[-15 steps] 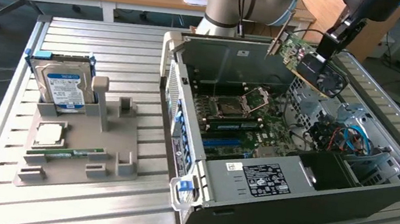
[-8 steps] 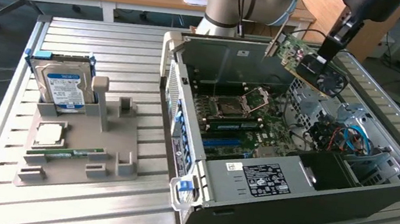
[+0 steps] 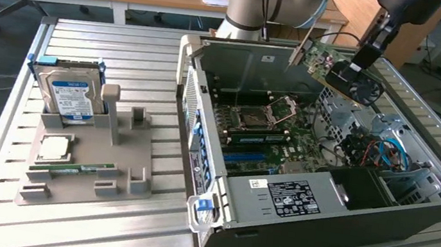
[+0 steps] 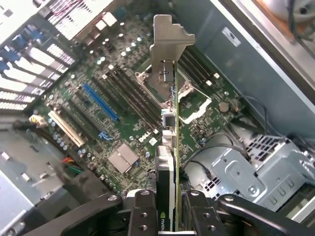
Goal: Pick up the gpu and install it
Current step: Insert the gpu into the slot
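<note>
Gripper [image 4: 170, 209] clamped on the gpu [image 4: 173, 123], held edge-on, bracket foremost, above the motherboard [image 4: 88, 73]. Carry step in hand, card unseated; seating likely demands squaring its edge over the blue slot [image 4: 101, 102].

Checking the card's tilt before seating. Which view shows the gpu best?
The exterior view: the gpu hangs broadside and tilted in the claw above the open computer case, fan visible. The wrist view has it edge-on, bracket toward the motherboard.

Bright even daylight, soft shadows
</note>
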### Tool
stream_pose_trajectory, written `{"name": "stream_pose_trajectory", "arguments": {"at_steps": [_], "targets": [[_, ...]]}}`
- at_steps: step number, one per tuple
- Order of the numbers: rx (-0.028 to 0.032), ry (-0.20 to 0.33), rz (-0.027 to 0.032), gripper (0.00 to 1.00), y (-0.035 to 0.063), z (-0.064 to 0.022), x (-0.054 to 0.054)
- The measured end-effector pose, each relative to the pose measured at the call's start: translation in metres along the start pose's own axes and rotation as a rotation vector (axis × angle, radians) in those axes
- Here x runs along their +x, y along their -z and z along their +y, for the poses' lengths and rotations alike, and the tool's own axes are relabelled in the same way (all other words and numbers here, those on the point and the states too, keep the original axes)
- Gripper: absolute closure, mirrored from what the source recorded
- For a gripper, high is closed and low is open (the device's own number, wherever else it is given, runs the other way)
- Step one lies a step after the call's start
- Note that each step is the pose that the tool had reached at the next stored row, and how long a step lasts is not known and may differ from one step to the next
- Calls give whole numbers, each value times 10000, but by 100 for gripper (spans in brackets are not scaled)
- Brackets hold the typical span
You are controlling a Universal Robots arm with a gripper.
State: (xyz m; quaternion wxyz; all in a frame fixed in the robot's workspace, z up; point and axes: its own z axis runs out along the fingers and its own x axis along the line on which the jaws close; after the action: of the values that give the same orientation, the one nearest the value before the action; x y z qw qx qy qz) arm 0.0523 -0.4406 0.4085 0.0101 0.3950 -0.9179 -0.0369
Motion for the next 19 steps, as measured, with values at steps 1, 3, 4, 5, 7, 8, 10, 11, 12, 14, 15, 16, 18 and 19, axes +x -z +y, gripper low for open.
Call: {"name": "stream_pose_trajectory", "arguments": {"at_steps": [1,3,4,5,7,8,10,11,12,14,15,16,18,19], "targets": [[-1,140,11,73,-1,0,0],[-3,420,33,73,-2,0,0],[-3,557,44,73,-3,0,0],[-4,700,57,73,-4,0,0],[-7,980,79,73,-5,-1,0],[-7,1124,90,73,-6,-1,0],[-9,1360,109,73,-6,-1,0],[-9,1390,111,73,-6,-1,0],[-9,1392,112,73,-6,-1,0],[-9,1393,112,73,-6,-1,0],[-10,1393,111,73,-7,-1,0],[-9,1393,111,73,-7,-1,0],[-10,1393,111,73,-7,-1,0],[-10,1393,112,73,-7,-1,0]]}}
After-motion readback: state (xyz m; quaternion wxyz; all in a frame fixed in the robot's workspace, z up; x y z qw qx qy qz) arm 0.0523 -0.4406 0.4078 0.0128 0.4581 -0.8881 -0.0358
